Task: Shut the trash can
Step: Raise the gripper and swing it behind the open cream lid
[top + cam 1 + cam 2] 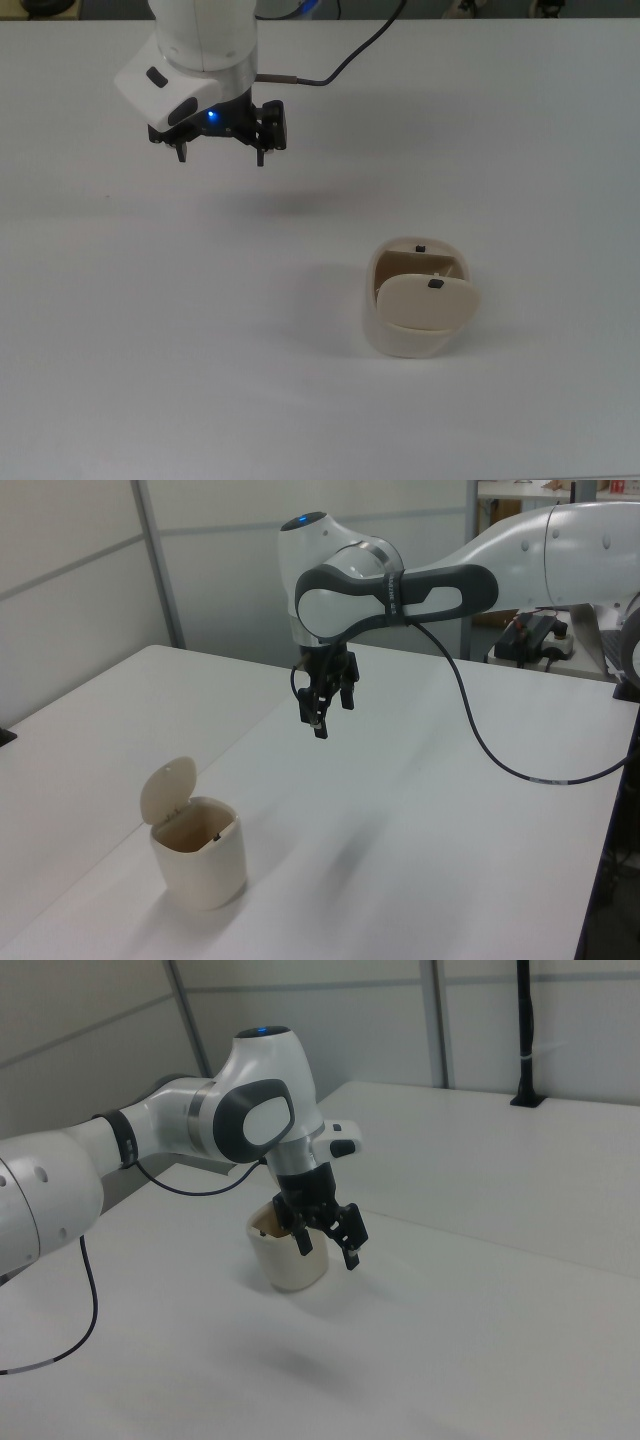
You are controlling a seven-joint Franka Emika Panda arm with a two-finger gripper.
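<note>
The trash can [410, 315] stands upright on the white bench [150, 330] with its lid [427, 301] tipped up on edge, so its mouth is plainly open and the job of closing it has not yet started. In the left view the lid rises from the can's far rim like a raised flap, and a tiny black knob [435, 284] shows on it in the top view; a second small dark fitting sits at the rim opposite. Looking down into the can, I see only bare beige walls and shadow; nothing seems to lie inside, though the bottom is partly hidden by the lid. The gripper [221, 152] hangs in the air well apart from the can, up and toward the top view's left of it, holding nothing, its two fingers spread apart and pointing down at the bench. In the right view the gripper passes in front of the can, but the other views show a clear gap between them. To my eye everything is left: reaching the can, meeting the raised lid, and pushing it flat over the opening. A black cable [480, 750] trails from the arm [400, 585].
</note>
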